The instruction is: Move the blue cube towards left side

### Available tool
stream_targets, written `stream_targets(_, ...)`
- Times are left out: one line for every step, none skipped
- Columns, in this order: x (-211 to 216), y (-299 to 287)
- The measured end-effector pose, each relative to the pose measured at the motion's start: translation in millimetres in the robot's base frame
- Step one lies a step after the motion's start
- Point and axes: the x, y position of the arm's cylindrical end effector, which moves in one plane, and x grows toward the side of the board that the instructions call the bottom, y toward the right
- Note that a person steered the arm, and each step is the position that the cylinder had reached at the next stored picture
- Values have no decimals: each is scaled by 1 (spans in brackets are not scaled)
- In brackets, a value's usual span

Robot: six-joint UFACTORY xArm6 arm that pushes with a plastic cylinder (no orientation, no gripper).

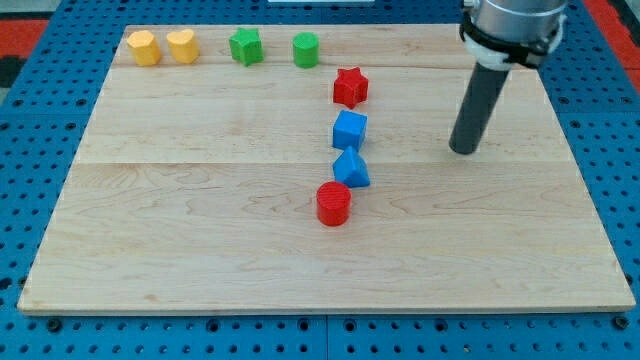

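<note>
Glossy blue cube [349, 130] on grained board [200, 220]

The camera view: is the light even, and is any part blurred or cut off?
Camera view: light is soft and even on the wooden board, without glare; the blocks cast only faint shadows. The blue cube and my tip look sharp. The arm's upper part is cut off at the view's top.

Our tip [464, 150] rests on the tabletop [200, 250] at the frame's right, well apart from the blue cube [349, 130], which perhaps touches the blue wedge-like block [351, 170] below.
</note>
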Motion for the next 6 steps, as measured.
stream_targets(-6,-57)
stream_targets(-6,-142)
stream_targets(-7,-234)
stream_targets(-13,-178)
stream_targets(-16,-74)
stream_targets(-67,-27)
